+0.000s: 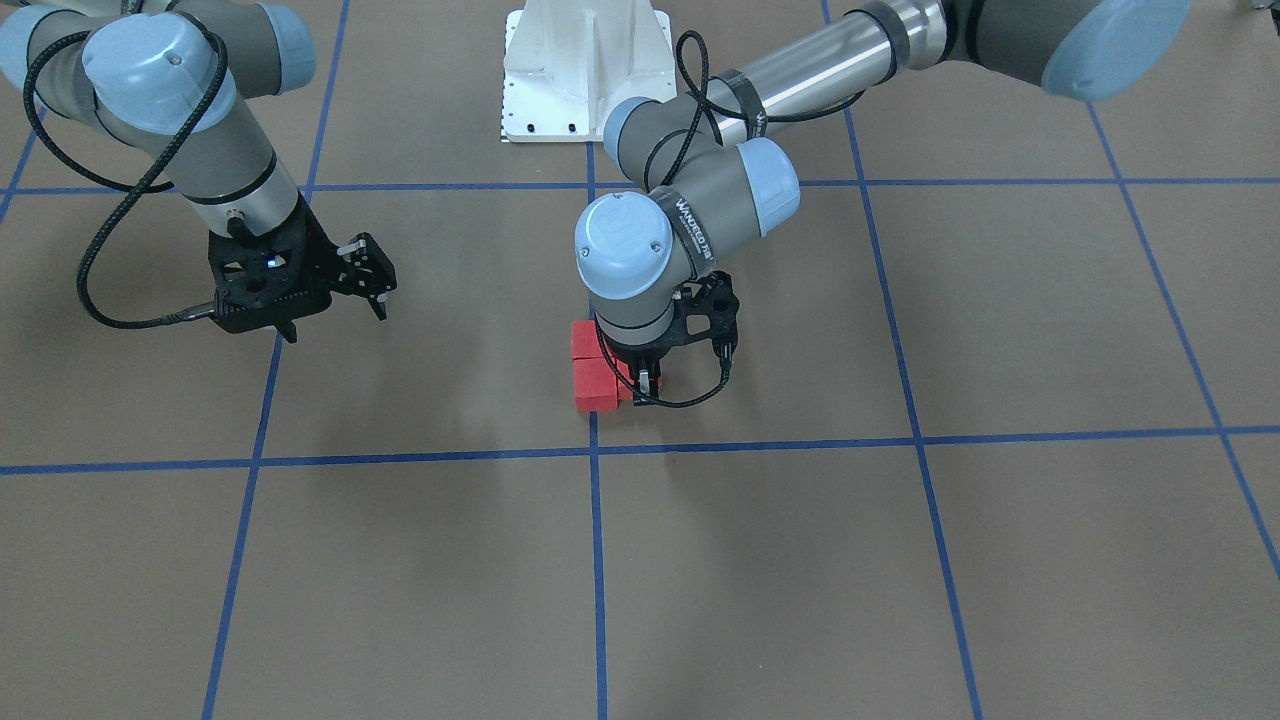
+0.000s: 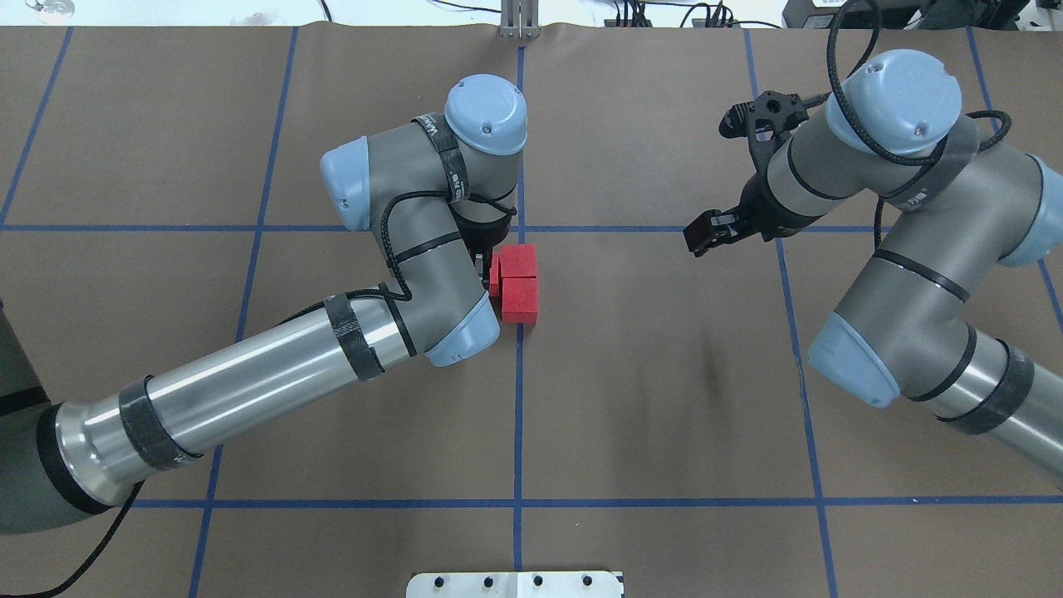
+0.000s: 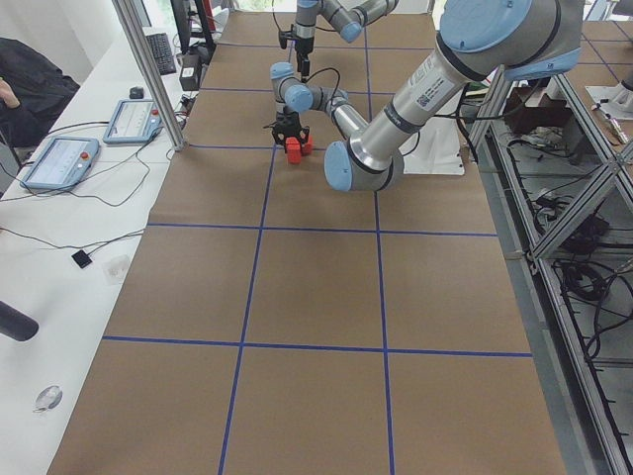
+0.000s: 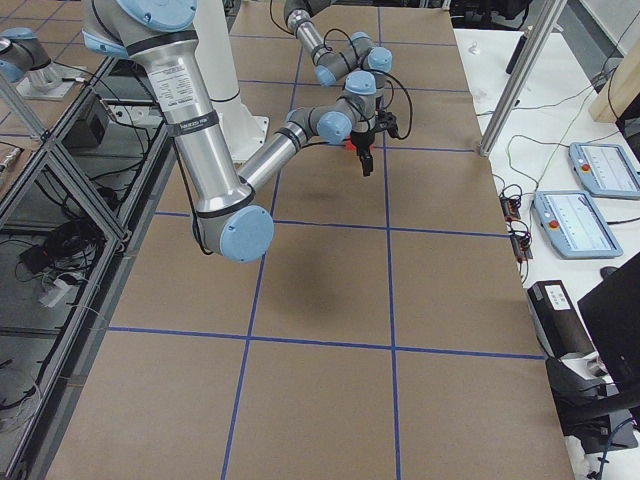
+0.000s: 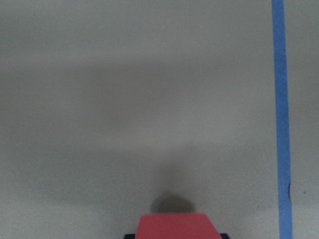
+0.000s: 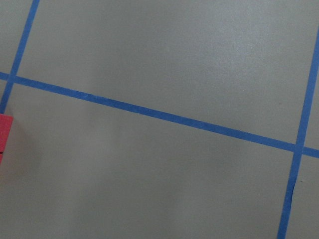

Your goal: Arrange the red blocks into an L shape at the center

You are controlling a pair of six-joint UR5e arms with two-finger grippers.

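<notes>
Two red blocks (image 1: 597, 388) (image 2: 520, 299) lie touching in a line on the brown floor, just on the robot's side of the blue tape crossing (image 2: 520, 228). The other of these two shows in the overhead view (image 2: 519, 261). My left gripper (image 1: 647, 385) stands low beside them, half open around the third red block (image 2: 495, 275), which sits against their side. That block fills the bottom of the left wrist view (image 5: 174, 225). My right gripper (image 1: 335, 322) (image 2: 706, 235) hangs open and empty about one square away. One block's edge shows in the right wrist view (image 6: 4, 137).
The white robot base (image 1: 585, 70) stands behind the blocks. Blue tape lines (image 1: 594, 450) divide the brown floor into squares. The left arm's elbow (image 2: 415, 249) overhangs the floor beside the blocks. Tablets lie on a side table (image 3: 59, 163).
</notes>
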